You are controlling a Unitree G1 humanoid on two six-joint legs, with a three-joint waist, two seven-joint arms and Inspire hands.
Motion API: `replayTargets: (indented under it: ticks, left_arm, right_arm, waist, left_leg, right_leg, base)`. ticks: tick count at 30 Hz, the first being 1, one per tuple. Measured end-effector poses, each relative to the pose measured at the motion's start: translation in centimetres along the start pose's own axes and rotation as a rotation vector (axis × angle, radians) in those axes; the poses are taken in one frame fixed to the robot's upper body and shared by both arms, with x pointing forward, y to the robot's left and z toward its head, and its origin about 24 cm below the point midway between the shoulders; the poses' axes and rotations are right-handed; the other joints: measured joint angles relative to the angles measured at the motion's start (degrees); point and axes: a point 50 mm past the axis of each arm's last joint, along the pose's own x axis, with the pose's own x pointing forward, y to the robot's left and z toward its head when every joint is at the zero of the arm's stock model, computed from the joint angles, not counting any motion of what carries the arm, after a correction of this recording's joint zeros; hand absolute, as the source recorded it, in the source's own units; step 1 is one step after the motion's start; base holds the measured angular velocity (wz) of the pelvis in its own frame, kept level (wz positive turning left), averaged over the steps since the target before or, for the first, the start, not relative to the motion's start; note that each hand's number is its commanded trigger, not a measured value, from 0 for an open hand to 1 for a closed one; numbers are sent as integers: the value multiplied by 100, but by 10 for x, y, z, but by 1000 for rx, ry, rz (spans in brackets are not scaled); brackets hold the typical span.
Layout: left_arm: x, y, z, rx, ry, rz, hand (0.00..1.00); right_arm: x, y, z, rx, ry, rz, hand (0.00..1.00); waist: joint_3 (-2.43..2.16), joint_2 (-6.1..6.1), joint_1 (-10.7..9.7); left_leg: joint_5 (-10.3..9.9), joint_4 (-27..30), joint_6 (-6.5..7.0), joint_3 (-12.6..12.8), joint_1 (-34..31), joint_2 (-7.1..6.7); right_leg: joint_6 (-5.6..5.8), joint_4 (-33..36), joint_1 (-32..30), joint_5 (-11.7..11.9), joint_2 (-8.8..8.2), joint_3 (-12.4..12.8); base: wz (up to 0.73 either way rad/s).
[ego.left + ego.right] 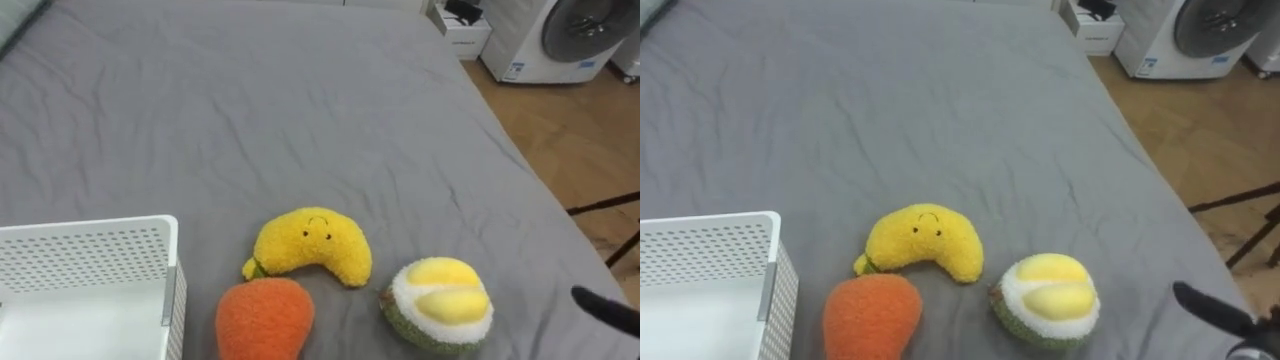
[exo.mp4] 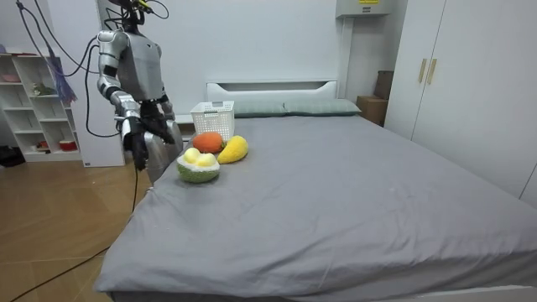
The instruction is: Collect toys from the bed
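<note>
Three to collect, lower centre on the bed (image 1: pixel 300 110) beside the basket (image 1: pixel 90 255): plush banana (image 1: pixel 310 245), orange fruit (image 1: pixel 265 318), durian (image 1: pixel 438 303). Light, soft, squashy; we'd take each round its plump middle. Lower right, the right hand (image 1: pixel 605 308): wide open and empty.

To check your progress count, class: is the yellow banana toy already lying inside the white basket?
No, the yellow banana toy lies on the grey bed beside the white basket, next to the orange toy.
</note>
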Motion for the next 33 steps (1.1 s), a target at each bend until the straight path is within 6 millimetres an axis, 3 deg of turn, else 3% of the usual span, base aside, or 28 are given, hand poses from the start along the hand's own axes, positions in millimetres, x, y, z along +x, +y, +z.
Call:
replayTargets:
  ticks: [2,7,12,20,26,33]
  left_arm:
    - [0,-2,2,8,-11,3,0]
    - [0,-5,4,22,-37,-4,0]
    - [0,-5,5,25,-57,-4,0]
    - [0,-7,11,22,-75,-8,0]
    - [1,-8,12,20,-76,-10,0]
    - [1,-9,13,21,-79,0,0]
  right_arm:
    - [-6,16,13,-67,-89,87,0]
    - [-15,37,27,-160,-186,217,0]
    - [-21,54,25,-298,-229,323,0]
    - [-31,76,4,-637,-252,489,0]
    - [-26,73,-33,-808,-106,559,0]
    - [-21,68,-53,-900,-6,588,0]
  waist:
    - [15,34,9]
    - [-5,142,41]
    - [-2,138,171]
    - [-3,139,480]
    - [1,139,614]
    - [13,97,638]
  left_leg:
    - [0,-8,-2,1,-6,7]
    - [2,-9,-7,5,-7,17]
    - [7,5,-16,-4,4,26]
    - [7,18,-13,-82,0,-1]
    - [10,15,-9,-203,15,-21]
    - [11,12,-6,-224,13,-31]
  right_leg:
    - [0,1,4,0,0,0]
    - [-1,21,16,2,-16,-22]
    - [-11,8,59,8,-22,-75]
    - [-13,-81,130,5,-39,-133]
    - [-6,-97,196,1,-71,-286]
    - [-3,-103,216,-2,-79,-298]
  base:
    - [0]
    - [0]
    - [1]
    - [4]
    - [11]
    - [1]
